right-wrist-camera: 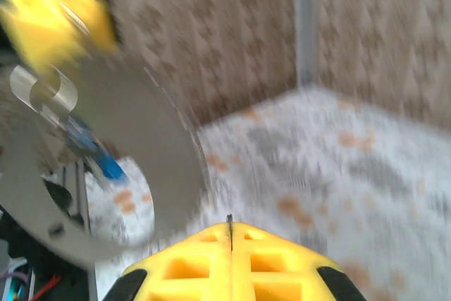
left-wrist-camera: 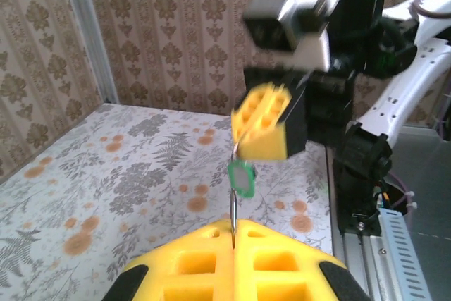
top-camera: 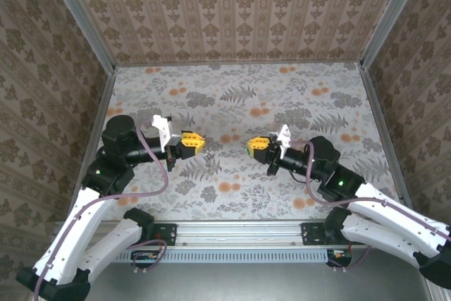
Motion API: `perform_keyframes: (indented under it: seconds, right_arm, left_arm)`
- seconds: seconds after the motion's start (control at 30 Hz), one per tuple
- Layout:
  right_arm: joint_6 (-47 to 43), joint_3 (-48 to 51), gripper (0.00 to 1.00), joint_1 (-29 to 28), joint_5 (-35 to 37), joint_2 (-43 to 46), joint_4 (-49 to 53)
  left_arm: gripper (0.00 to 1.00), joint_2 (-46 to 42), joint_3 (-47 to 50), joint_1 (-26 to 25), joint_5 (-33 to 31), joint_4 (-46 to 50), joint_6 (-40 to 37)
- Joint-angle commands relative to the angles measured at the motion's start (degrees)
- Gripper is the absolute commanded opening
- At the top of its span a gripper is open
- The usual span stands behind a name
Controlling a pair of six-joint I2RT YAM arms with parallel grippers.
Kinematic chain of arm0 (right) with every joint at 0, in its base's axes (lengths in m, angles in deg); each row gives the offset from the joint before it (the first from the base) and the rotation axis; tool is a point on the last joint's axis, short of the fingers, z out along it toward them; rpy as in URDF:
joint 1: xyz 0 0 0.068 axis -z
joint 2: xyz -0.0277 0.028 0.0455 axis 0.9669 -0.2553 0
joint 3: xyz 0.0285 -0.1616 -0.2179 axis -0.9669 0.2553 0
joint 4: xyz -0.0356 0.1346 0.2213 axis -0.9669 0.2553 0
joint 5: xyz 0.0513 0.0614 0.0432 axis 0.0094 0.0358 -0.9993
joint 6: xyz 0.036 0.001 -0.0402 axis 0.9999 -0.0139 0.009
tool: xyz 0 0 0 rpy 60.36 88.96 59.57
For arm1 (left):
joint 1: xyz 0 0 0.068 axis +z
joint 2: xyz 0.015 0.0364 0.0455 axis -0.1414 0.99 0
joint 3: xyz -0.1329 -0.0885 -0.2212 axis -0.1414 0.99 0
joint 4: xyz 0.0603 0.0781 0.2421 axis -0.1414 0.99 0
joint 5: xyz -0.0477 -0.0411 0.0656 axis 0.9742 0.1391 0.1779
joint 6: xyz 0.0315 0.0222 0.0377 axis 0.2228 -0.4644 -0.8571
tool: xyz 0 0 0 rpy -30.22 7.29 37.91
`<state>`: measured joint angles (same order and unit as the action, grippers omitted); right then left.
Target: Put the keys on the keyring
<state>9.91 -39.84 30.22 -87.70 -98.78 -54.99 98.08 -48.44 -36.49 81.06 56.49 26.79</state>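
While the two arms face each other high over the floral-patterned tabletop, the left gripper and the right gripper point their yellow tips at one another, with a bare stretch of table between them in the top view.

From the left wrist, the left gripper has its jaws pressed fully together. A thin grey wire, which looks like the keyring seen edge-on, stands upright out of the seam between them. Beside the upper part of that wire sits the green-headed key, just under the yellow tips of the right gripper. Whether the key is threaded on the wire or only lies against it cannot be told from this angle.

From the right wrist, everything is smeared by blur. The right gripper is closed as well, and a thin dark sliver pokes from its seam, too indistinct to name. The left gripper is a yellow patch at upper left, with a small blue shape below it.
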Motion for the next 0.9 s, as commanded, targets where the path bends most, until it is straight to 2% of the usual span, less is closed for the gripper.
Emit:
perform_keyframes:
  seconds: [0.0,0.13,0.23,0.4,0.87]
  right_arm:
    - [13.5,8.5,0.0,1.1,2.9,1.5,4.0]
    - [17.8,18.2,0.0,1.2,4.0,3.1,-1.4]
    - [18.6,21.8,0.0,1.2,4.7,3.8,-2.7]
    - [20.3,24.5,0.0,1.2,7.3,3.6,-1.8]
    - [27.6,29.2,0.0,1.4,16.3,-3.4,-5.3]
  left_arm:
    - [0.0,-0.8,0.2,0.6,-1.5,-2.0,0.6]
    - [0.0,-0.9,0.4,1.4,-0.9,-2.2,0.6]
    - [0.0,-0.7,0.6,1.9,0.1,-2.6,1.0]
    - [0.0,-0.7,1.0,4.1,1.4,-3.6,1.8]
    - [0.0,-1.1,1.3,4.4,2.2,-4.4,2.3]
